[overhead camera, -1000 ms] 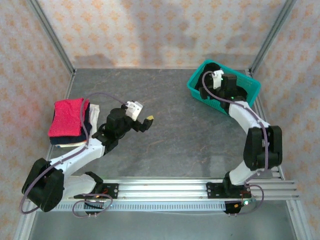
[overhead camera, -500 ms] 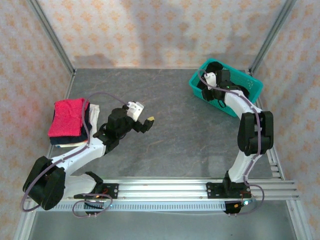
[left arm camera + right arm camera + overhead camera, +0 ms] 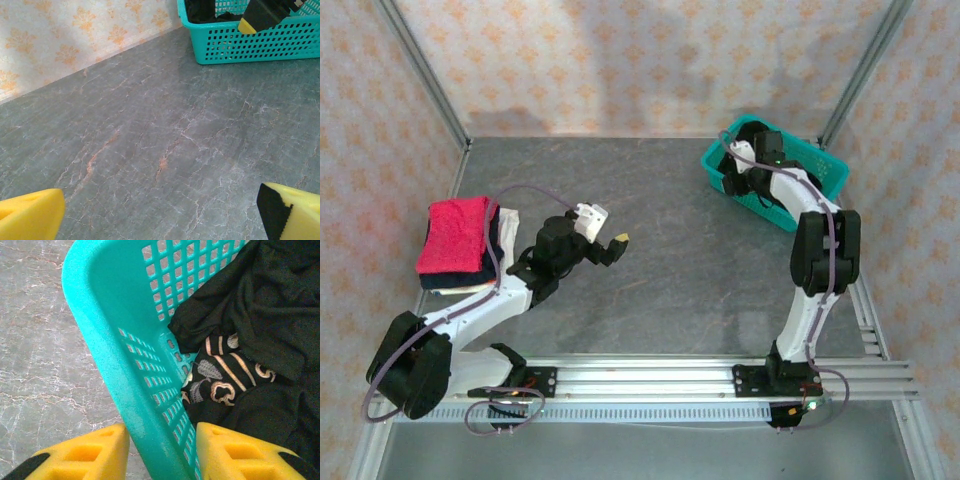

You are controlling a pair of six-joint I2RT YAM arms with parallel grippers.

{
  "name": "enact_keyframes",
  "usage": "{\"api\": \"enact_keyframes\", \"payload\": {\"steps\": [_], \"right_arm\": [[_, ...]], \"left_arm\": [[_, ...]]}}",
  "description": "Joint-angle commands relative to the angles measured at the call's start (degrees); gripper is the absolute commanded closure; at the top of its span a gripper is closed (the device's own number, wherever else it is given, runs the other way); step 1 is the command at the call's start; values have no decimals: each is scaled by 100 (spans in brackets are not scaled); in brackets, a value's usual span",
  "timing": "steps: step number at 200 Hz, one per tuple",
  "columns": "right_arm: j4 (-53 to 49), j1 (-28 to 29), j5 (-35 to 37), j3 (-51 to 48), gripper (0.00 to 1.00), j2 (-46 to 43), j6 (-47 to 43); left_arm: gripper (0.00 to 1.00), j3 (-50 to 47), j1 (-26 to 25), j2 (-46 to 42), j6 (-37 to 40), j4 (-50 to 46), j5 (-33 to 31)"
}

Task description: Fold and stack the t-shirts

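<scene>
- Broadly, the desk [image 3: 670, 200] looks the same as a second ago. The left arm has not stirred, and the left fingers [image 3: 30, 215] hang spread wide over bare grey surface, holding nothing.
- The teal basket [image 3: 828, 172] sits at the far right corner. It has shifted a little toward the back and right over the last second, and I judge the right arm nudged it.
- The right arm [image 3: 825, 250] has dipped lower. Its wrist was already near the basket's left end and has come down to the wall there.
- At the left edge lies the stack of folded cloth, unchanged. The crimson-pink t-shirt [image 3: 455, 232] is on top, with dark and pale layers beneath it.
- The black t-shirt [image 3: 260, 305] lies crumpled inside the basket, its beige emblem [image 3: 220, 375] facing up just beside the mesh wall.
- The right fingers [image 3: 85, 455] stood wide a second ago. They are now drawn in astride the basket's wall, one outside over the desk and one inside. Both seem to press on the plastic, and they hold no cloth.
- For the task this looks like a missed pick, since the black shirt is still unfolded and untouched. Likely the fingers must let go and reach deeper for the cloth. Lifting now risks dragging or tipping the basket.
</scene>
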Motion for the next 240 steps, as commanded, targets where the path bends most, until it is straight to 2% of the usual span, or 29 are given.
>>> {"api": "enact_keyframes", "payload": {"steps": [1,36,57,86,138,170,240], "right_arm": [[-613,-28,-242,289,56,191,-300],[-1041,-28,-210,676,64,488,-319],[-927,-20,-183,719,73,486,-97],[-611,7,-81,684,76,464,224],[-261,-42,901,1241,95,925,910],[-202,-111,1278,1921,96,1426,953],[-960,-226,2110,4004,100,2778,1366]], "left_arm": [[0,147,-43,-4,-105,2,75],[0,111,-45,-31,-136,4,58],[0,120,-40,1,-153,30,51],[0,172,-41,102,-207,68,108],[0,243,-56,129,-251,50,205],[0,287,-88,116,-208,-13,218],[0,340,-186,83,-198,-127,166]]}}
